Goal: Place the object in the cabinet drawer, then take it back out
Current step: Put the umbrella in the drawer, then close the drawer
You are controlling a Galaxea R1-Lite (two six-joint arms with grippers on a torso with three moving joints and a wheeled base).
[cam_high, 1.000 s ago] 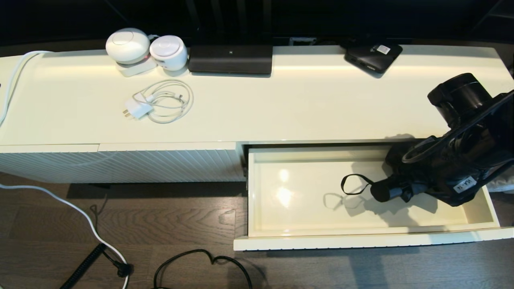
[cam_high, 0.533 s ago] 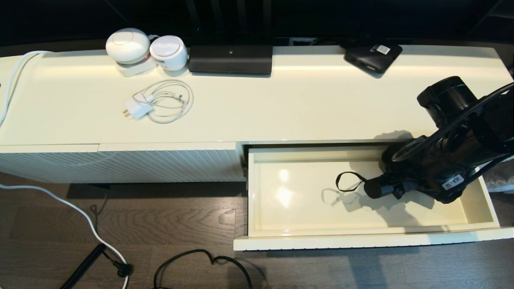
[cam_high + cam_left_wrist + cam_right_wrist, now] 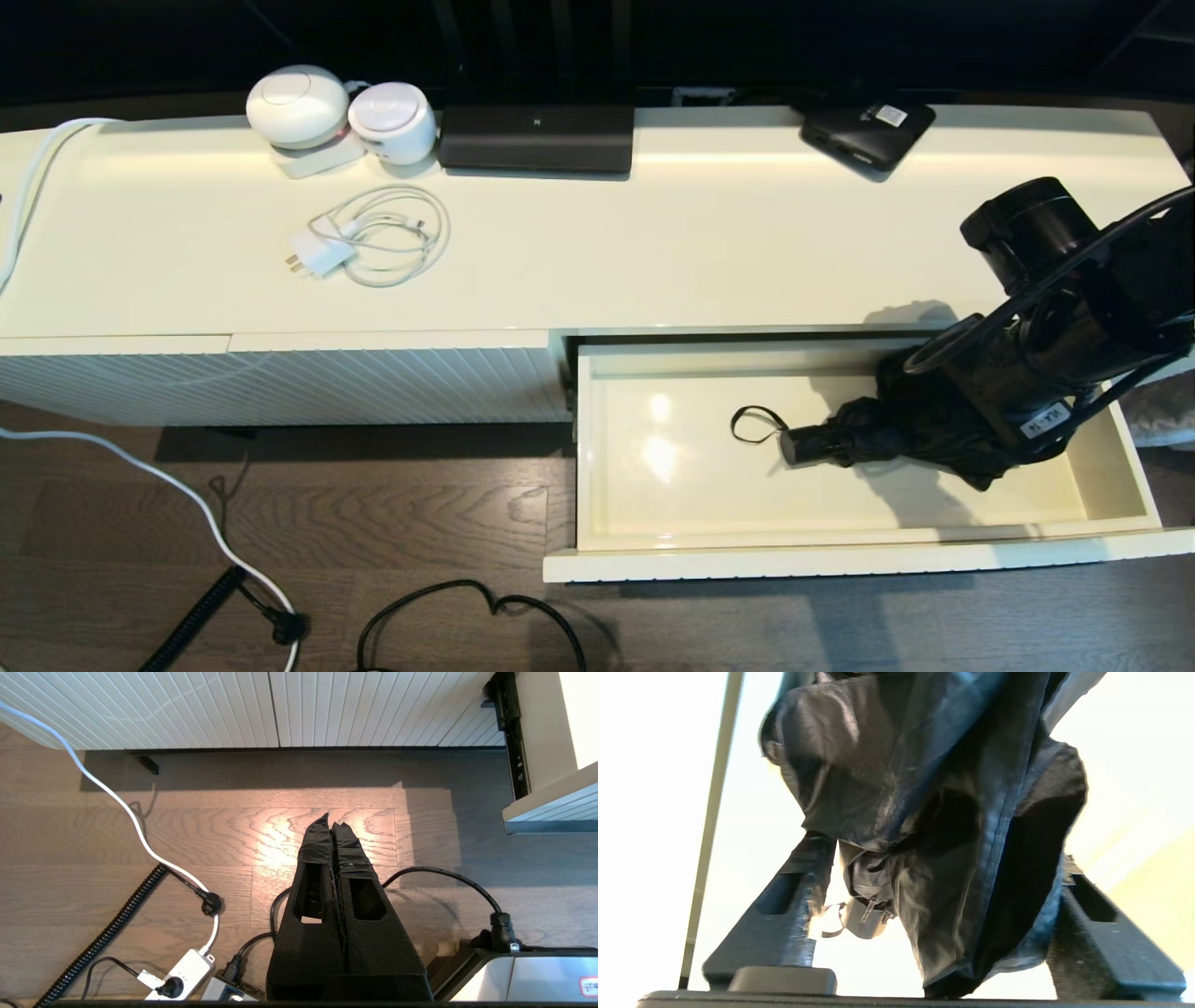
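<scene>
The right gripper (image 3: 943,434), fingers spread around the umbrella (image 3: 878,439) lying in the drawer (image 3: 840,560), could snag its loose fabric when lifting away.

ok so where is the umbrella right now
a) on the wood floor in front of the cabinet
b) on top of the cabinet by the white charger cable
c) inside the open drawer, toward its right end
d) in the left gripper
c: in the head view the umbrella lies inside the open drawer, toward its right end, with the right gripper around its fabric; the left gripper hangs shut over the floor with nothing in it.
</scene>
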